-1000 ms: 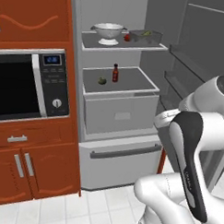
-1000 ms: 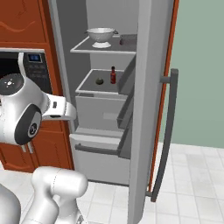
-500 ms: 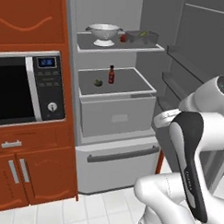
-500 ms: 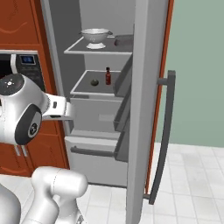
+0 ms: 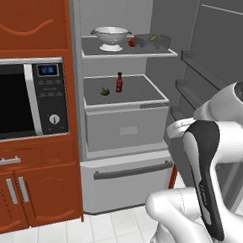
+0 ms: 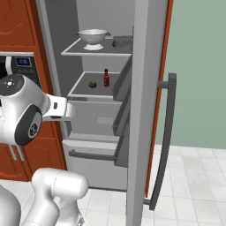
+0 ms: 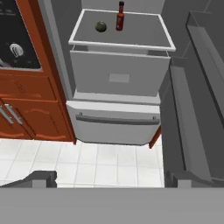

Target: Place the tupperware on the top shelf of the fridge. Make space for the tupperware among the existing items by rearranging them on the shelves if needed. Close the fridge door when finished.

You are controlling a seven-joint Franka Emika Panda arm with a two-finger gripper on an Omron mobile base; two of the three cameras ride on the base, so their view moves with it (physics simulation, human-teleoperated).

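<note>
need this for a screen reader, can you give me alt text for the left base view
An open fridge stands beside a microwave set in orange cabinets. Its top shelf holds a white colander, a red fruit and a clear container; the shelf below holds a sauce bottle and a green fruit. The robot's white arm fills the lower right.

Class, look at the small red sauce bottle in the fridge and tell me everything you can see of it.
The small red sauce bottle is slim, with a red body, a dark neck and cap, and what looks like a pale label. It stands upright on the lower grey shelf, above the drawer, towards the back. A greenish round fruit lies beside it on the microwave side, apart from it. Nothing but the shelf touches it.
</note>
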